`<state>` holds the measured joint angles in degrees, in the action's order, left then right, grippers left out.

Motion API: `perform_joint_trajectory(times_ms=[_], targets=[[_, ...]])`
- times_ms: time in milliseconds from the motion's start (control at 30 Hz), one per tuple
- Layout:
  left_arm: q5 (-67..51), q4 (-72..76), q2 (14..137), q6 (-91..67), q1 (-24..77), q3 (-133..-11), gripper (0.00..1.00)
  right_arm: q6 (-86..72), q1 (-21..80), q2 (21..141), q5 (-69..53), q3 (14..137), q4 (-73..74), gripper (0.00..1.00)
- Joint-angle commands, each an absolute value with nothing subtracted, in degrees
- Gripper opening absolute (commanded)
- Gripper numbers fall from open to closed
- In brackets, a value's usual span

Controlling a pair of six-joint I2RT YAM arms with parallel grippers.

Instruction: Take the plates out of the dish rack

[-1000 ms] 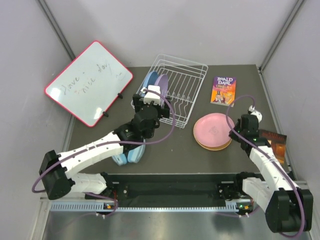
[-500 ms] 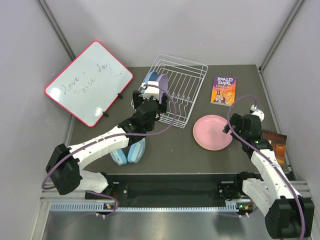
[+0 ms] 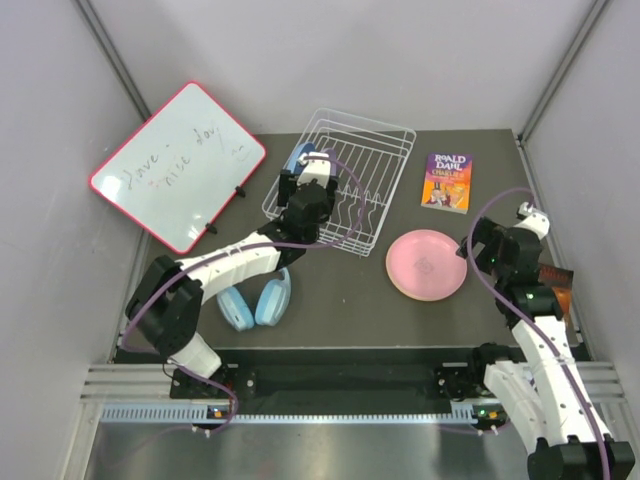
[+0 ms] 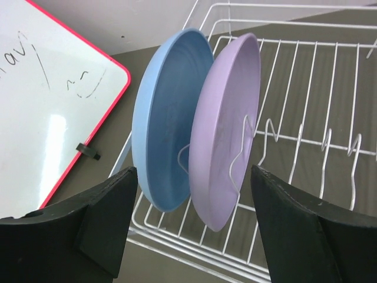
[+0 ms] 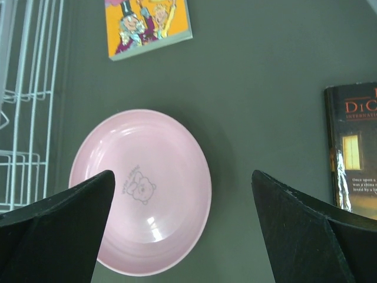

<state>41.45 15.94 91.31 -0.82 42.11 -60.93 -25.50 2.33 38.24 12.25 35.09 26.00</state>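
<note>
Two plates in the dish rack: the blue plate and the purple plate stood on edge, side by side, between the prongs at the rack's left end, with the blue one outermost.
Pink plate: lay flat and face up on the table, to the right of the rack's near corner and apart from it; a small bear print showed on it.
Left gripper: hung at the rack's left end, its jaws spread wide, one finger to each side of the standing pair; it gripped nothing.
Right gripper: hung above the pink plate, right of the rack, jaws spread wide and empty.
Whiteboard: left of the rack.
Headphones: on the table, nearer than the rack's left end.
Paperback: right of the rack's far corner.
Dark book: right of the rack, to the right of the pink plate.
</note>
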Motion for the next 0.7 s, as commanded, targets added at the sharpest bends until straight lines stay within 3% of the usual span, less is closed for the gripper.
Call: perform_joint_trajectory(times_ms=[0,133,200,467,567,667], targets=[[41.48,21.45,91.57,0.18,42.28,-63.54,0.76,-24.61,1.67,39.37,12.83,35.95,26.54,1.0],[41.57,21.18,94.04,0.88,42.28,-65.04,0.62,-24.78,1.76,39.55,12.22,35.77,26.19,1.0],[41.4,21.18,95.53,0.62,42.28,-65.74,0.49,-24.96,1.67,39.46,12.22,35.68,26.19,1.0],[42.36,21.09,99.58,1.05,42.28,-68.37,0.46,-24.35,1.76,39.37,12.74,35.86,26.37,1.0],[42.98,20.66,100.54,1.4,42.28,-69.08,0.36,-24.35,1.67,39.37,12.66,35.86,26.37,1.0],[43.85,20.21,100.9,1.49,42.36,-69.35,0.12,-24.17,1.76,39.46,12.57,35.68,26.28,1.0]])
